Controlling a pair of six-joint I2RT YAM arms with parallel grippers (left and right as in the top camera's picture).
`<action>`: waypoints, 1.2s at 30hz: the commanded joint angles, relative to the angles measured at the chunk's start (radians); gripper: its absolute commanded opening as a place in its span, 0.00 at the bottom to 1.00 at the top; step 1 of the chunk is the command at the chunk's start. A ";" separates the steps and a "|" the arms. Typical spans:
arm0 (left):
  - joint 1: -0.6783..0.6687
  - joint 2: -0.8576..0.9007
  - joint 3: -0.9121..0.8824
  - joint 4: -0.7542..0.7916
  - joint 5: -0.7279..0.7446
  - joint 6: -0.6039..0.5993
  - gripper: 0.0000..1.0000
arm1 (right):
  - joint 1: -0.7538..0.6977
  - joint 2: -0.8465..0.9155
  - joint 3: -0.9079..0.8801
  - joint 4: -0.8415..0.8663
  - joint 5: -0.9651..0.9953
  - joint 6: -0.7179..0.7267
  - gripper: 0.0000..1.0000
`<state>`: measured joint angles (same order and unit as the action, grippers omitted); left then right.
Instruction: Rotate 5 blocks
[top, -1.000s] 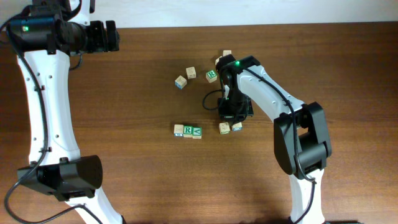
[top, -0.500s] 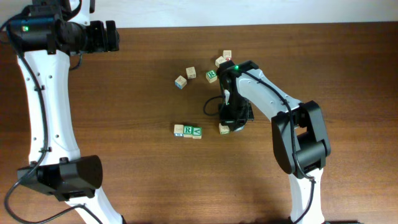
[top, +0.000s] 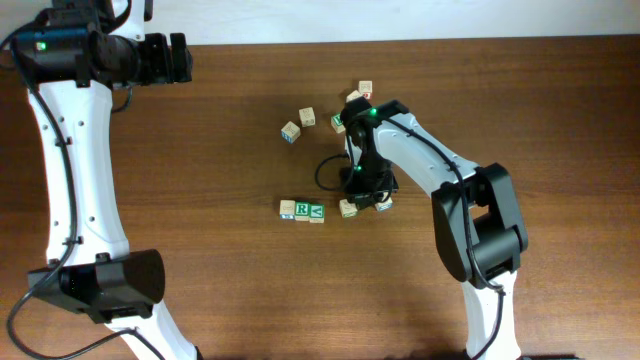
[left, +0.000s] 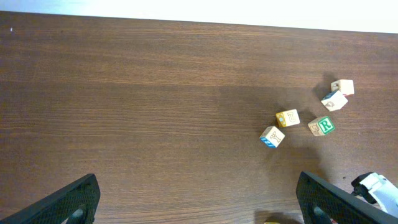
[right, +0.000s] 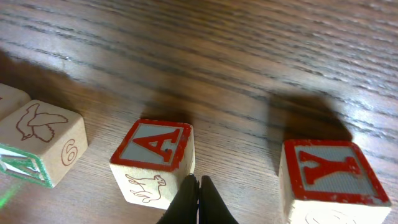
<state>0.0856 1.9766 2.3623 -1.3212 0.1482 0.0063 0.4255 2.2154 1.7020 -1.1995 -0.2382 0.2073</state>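
1. The right end effector (right: 198, 198) was fully closed, its two fingers pressed tip to tip with nothing between them, low over the worktop (right: 261, 56).
2. Its tips sat just beside the right-hand edge of a block with a red A (right: 155, 155) on top and an animal outline on its side. Whether they touched that block could not be told.
3. A block with a red Y (right: 333, 177) stood flat on the wood, apart from the tips on their other side.
4. Seen from overhead, both of these blocks lay near the right end of a row of three touching blocks: a pale block (top: 288, 208), a green R block (top: 302, 210) and a green V block (top: 316, 212). A gap separated the row from the nearest of the two.
5. Farther up the worktop lay a cluster of five more cubes (left: 287, 117), loosely scattered and turned at different angles. One of them showed a green R.
6. The left end effector (left: 198, 183) was spread wide and empty, over bare wood at the far left corner, well apart from every block.
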 joint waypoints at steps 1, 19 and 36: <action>0.004 -0.010 0.009 -0.001 -0.008 -0.007 0.99 | 0.030 0.015 -0.006 0.000 -0.020 -0.016 0.05; 0.004 -0.010 0.009 -0.001 -0.008 -0.007 0.99 | 0.081 0.015 -0.007 0.019 -0.092 0.075 0.05; 0.004 -0.010 0.009 -0.001 -0.008 -0.007 0.99 | -0.135 -0.001 0.195 -0.130 0.071 0.026 0.12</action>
<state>0.0856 1.9766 2.3623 -1.3220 0.1482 0.0063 0.3580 2.2158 1.8816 -1.3239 -0.2825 0.2501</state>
